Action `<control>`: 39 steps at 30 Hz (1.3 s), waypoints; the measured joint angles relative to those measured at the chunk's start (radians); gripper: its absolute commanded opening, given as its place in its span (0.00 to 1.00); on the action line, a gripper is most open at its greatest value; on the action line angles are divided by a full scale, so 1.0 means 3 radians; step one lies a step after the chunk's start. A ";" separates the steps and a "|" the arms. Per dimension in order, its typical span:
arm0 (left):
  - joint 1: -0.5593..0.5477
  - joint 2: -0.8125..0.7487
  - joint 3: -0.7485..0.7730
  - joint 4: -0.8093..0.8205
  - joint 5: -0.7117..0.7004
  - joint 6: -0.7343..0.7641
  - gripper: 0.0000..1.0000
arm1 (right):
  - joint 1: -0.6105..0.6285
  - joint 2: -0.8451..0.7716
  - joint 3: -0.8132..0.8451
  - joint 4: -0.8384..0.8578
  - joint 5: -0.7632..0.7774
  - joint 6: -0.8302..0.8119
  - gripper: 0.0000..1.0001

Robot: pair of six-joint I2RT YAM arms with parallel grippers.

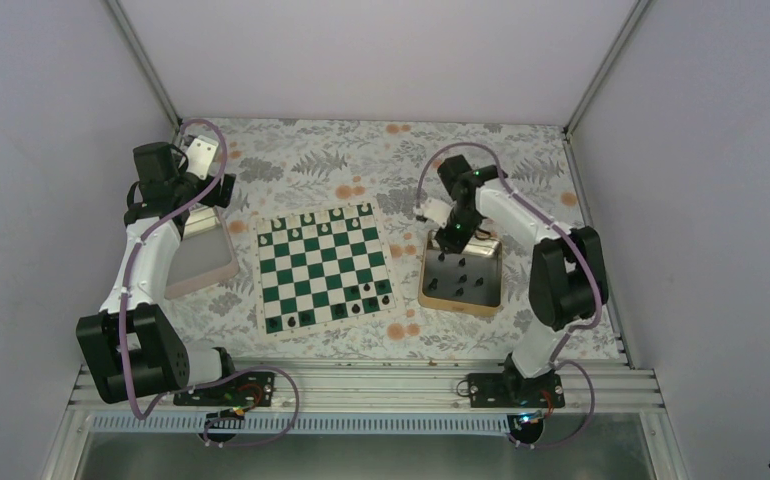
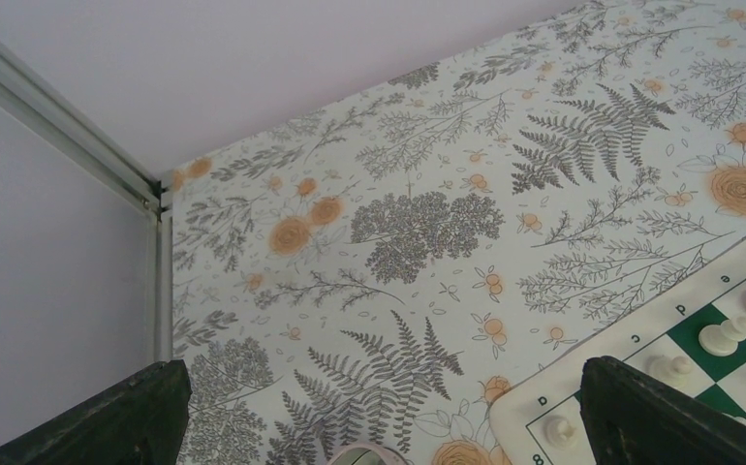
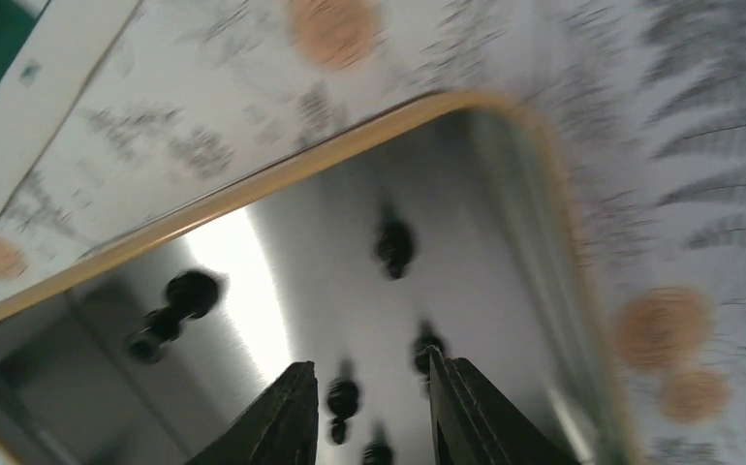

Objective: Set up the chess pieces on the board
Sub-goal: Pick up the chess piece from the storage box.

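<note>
Right claw point(image 3: 371, 366) part-open over chess pieces point(image 3: 342, 397)

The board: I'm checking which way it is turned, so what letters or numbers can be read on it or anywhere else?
"a", "d", "e", "f": on the cream border of the board, left wrist view.
"8": same border, by the corner.
Right wrist view: border marks too blurred to read.

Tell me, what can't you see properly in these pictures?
- Right wrist view: motion blur smears the black pieces in the gold tray, so their kinds are unreadable.
- Left wrist view: the right edge cuts off most of the board, and the bottom edge cuts off all but the fingertips of the left pincer.
- Top view: everything standing on the board is too small to name.
</note>
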 measured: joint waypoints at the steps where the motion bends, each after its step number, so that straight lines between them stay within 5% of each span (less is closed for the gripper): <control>1: 0.0001 0.0003 0.0000 0.0000 -0.0001 0.0000 1.00 | 0.0038 -0.0051 -0.0111 0.0008 -0.0009 0.0004 0.33; 9: 0.0001 0.0005 0.0000 -0.0001 0.0000 0.0000 1.00 | 0.0280 -0.0273 -0.0464 0.0029 -0.0184 0.0051 0.39; 39: 0.0001 0.0009 0.0000 -0.0003 0.0000 0.0000 1.00 | 0.0641 -0.0409 -0.0997 0.0383 -0.0081 0.0388 0.35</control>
